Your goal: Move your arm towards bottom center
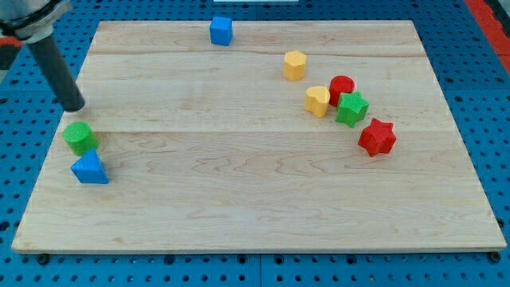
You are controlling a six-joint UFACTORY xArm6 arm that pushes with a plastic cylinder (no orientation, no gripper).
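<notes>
My tip (73,107) rests at the left edge of the wooden board (239,199), just above a green cylinder (80,137). A blue triangular block (89,169) lies right below the green cylinder, touching it. A blue cube (221,30) sits at the view's top, left of centre. On the right, a yellow hexagonal block (294,64) stands apart; below it a yellow heart block (317,100), a red cylinder (342,88), a green star block (351,108) and a red star block (377,136) form a loose cluster.
The board lies on a blue pegboard table (478,80). The rod rises from my tip toward the view's top left corner.
</notes>
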